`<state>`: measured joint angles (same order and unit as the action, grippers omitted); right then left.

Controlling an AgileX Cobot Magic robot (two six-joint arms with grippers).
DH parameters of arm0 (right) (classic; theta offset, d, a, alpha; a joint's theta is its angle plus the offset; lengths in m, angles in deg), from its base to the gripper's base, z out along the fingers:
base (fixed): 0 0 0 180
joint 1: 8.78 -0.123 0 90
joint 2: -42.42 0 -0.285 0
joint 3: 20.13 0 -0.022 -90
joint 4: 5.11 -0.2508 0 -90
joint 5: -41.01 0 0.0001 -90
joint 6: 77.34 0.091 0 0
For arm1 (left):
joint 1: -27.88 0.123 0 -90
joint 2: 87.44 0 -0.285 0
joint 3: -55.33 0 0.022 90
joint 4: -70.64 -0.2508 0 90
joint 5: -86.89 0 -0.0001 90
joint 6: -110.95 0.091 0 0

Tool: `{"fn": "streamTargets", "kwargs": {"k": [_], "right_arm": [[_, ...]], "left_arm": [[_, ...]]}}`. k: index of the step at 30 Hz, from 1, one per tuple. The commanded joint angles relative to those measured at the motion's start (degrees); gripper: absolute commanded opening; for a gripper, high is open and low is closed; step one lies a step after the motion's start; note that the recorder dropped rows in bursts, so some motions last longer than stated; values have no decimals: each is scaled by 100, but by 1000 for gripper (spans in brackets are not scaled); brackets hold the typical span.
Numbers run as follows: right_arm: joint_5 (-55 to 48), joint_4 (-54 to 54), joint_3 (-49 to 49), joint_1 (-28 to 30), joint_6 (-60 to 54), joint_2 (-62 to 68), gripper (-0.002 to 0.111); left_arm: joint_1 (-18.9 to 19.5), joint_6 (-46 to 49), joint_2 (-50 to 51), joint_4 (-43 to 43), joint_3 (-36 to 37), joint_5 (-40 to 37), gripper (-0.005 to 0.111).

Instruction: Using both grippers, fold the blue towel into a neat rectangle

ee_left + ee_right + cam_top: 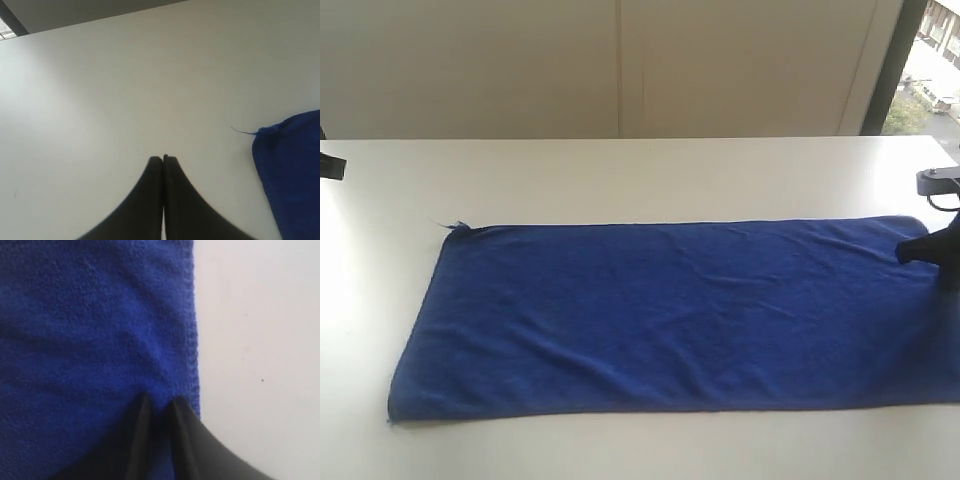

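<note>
The blue towel (670,310) lies spread flat on the white table (620,170), long side running left to right. A loose thread (450,224) sticks out of its far left corner. My right gripper (920,248) is down on the towel's right edge. In the right wrist view its jaws (160,401) stand narrowly apart with a pinch of blue towel (90,330) between them, close to the hemmed edge. My left gripper (163,158) is shut and empty over bare table, apart from the towel's threaded corner (292,170). In the exterior view only a bit of it (330,165) shows at the left edge.
A pale wall stands behind the table's far edge. A window with a dark frame (890,70) is at the back right. Bare white tabletop surrounds the towel on the far, left and near sides.
</note>
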<state>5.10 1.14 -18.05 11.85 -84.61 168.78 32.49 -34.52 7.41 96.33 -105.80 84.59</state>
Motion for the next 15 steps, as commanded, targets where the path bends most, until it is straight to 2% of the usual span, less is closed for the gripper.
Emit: {"fn": "streamTargets", "kwargs": {"k": [1,6,15], "right_arm": [[-152,307,50,60,-50,154,2],[-252,660,25,60,96,67,0],[-230,184,25,-145,27,-374,0]], "left_arm": [[-6,-8,-62,80,31,-68,0],[-6,-8,-62,80,31,-164,0],[-6,-8,-62,80,31,-187,0]]}}
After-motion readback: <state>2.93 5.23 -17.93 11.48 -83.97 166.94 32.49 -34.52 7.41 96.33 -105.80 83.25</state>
